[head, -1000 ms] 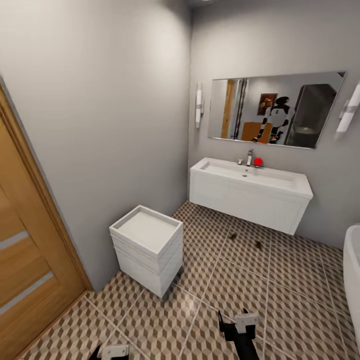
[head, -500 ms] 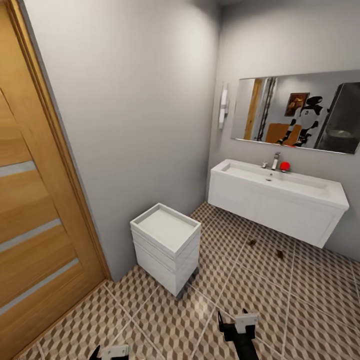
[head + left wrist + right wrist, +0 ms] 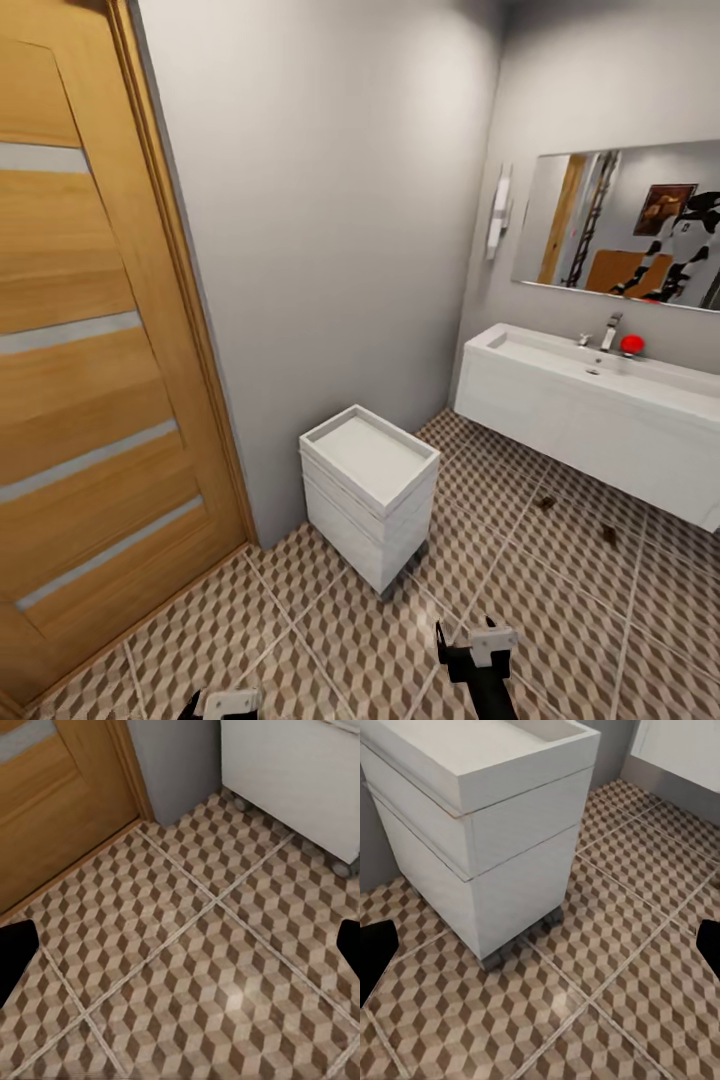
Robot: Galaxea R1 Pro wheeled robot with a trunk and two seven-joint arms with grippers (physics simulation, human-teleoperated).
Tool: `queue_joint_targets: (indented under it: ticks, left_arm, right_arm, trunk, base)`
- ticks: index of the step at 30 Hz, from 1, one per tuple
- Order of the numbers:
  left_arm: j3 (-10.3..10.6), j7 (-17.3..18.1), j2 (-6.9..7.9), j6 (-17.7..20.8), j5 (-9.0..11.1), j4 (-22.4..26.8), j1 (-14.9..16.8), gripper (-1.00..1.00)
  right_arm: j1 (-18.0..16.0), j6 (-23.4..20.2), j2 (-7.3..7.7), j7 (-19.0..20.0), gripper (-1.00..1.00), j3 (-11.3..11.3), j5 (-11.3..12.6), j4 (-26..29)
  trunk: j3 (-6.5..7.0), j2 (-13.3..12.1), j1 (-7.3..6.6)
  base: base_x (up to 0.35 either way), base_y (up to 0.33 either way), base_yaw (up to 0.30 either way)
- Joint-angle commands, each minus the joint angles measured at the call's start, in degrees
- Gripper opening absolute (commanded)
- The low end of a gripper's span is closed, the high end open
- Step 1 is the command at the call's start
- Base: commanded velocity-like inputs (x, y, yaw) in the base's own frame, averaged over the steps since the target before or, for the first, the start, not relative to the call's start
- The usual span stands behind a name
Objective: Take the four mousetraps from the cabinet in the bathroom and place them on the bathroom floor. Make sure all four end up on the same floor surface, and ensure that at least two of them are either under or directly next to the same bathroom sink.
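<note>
Two small dark mousetraps (image 3: 546,503) (image 3: 608,535) lie on the bathroom floor (image 3: 330,620) of cube-patterned tiles, just in front of the white wall-hung sink (image 3: 560,415). They are too small to make out in detail. My left gripper (image 3: 225,704) (image 3: 180,960) hangs open over bare tiles near the door. My right gripper (image 3: 470,648) (image 3: 540,960) is open too, with nothing between its fingers, and looks at the white boxy unit (image 3: 372,490) (image 3: 480,825). The mirror (image 3: 625,240) reflects an orange-brown piece of furniture.
A tall wooden door (image 3: 90,350) fills the left side, beside a grey wall. The white boxy unit stands on small castors against that wall. A tap (image 3: 608,330) and a red ball (image 3: 631,344) sit on the sink. Open tiles lie between unit and sink.
The camera has turned left: door and wall take up more of the picture, and sink, mirror and mousetraps have slid right. Both grippers keep their places in the picture.
</note>
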State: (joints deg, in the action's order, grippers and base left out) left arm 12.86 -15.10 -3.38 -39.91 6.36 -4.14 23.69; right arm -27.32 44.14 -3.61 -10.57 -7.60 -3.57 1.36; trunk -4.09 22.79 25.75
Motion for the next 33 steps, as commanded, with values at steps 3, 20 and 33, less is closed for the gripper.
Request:
queue_joint_targets:
  ticks: [3, 20, 33]
  left_arm:
    - [0.50, -0.01, -0.05, -0.34, 0.58, -0.25, 0.12, 1.00]
    - [0.50, -0.01, -0.05, -0.34, 0.58, -0.25, 0.12, 1.00]
    - [0.50, -0.01, -0.05, -0.34, 0.58, -0.25, 0.12, 1.00]
  right_arm:
    - [-0.03, 0.06, 0.00, -0.60, 1.00, -0.31, -0.38, -0.04]
    - [-0.03, 0.06, -0.01, -0.60, 1.00, -0.31, -0.38, -0.04]
    - [-0.01, 0.02, -0.25, -0.60, 1.00, -0.31, -0.38, -0.04]
  trunk:
    - [-0.13, 0.13, 0.04]
    - [-0.13, 0.13, 0.04]
    - [-0.13, 0.13, 0.04]
  base:
    - [0.000, 0.000, 0.279]
    - [0.000, 0.000, 0.279]
    - [0.000, 0.000, 0.283]
